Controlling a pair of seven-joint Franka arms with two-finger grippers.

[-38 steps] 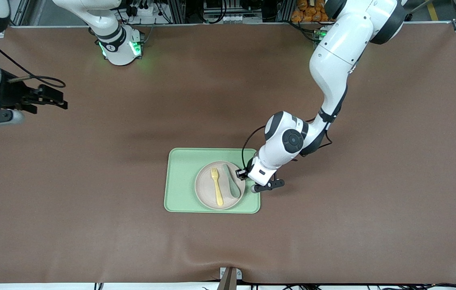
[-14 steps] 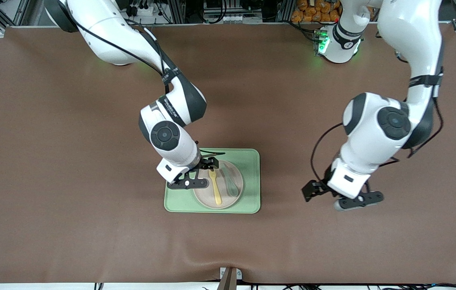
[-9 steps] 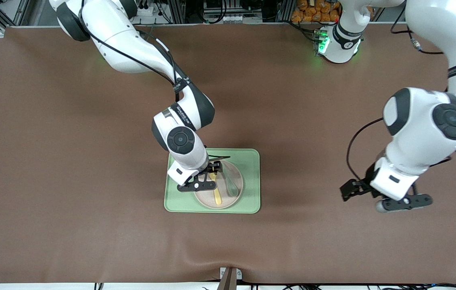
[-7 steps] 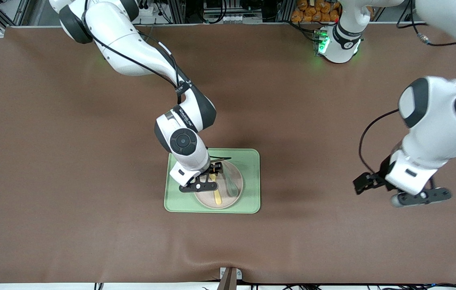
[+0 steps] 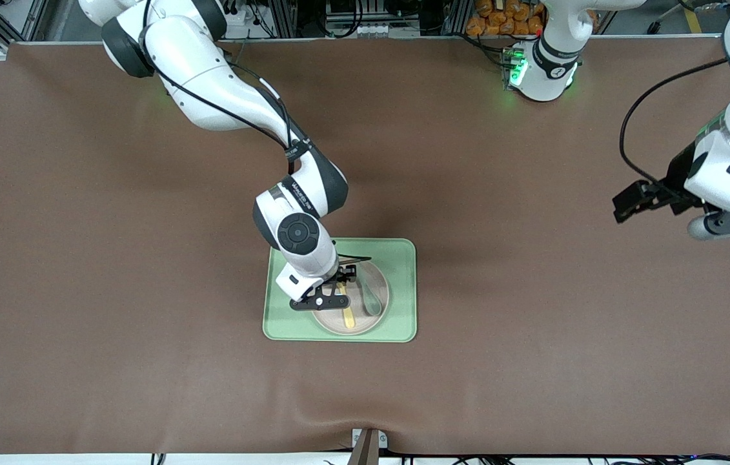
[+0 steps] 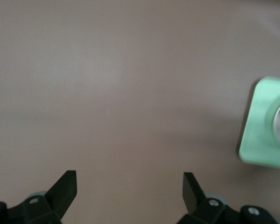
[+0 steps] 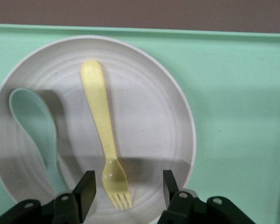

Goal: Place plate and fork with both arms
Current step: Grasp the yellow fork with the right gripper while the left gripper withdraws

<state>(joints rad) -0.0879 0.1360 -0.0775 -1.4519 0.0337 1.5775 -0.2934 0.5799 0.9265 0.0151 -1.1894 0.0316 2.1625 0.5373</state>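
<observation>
The round beige plate [image 5: 371, 320] lies on the light-green tray [image 5: 403, 258] near the table's middle. It also shows in the right wrist view [image 7: 144, 116]. The pale-yellow fork [image 7: 104, 130] lies on the plate beside the muted-green spoon [image 7: 35, 126]; part of the fork shows in the front view [image 5: 348, 316]. My right gripper [image 7: 127, 186] is open just over the plate, its fingers on either side of the fork's tine end, not touching it. My left gripper [image 6: 129, 184] is open and empty, up over bare table at the left arm's end.
A corner of the tray [image 6: 266, 126] shows in the left wrist view. The brown table cover [image 5: 145, 361] spreads wide around the tray. The arms' bases stand along the table's top edge.
My right arm has come in from its end of the table and lowered its open gripper over the fork. My left arm has pulled away from the tray toward its own end and risen.
</observation>
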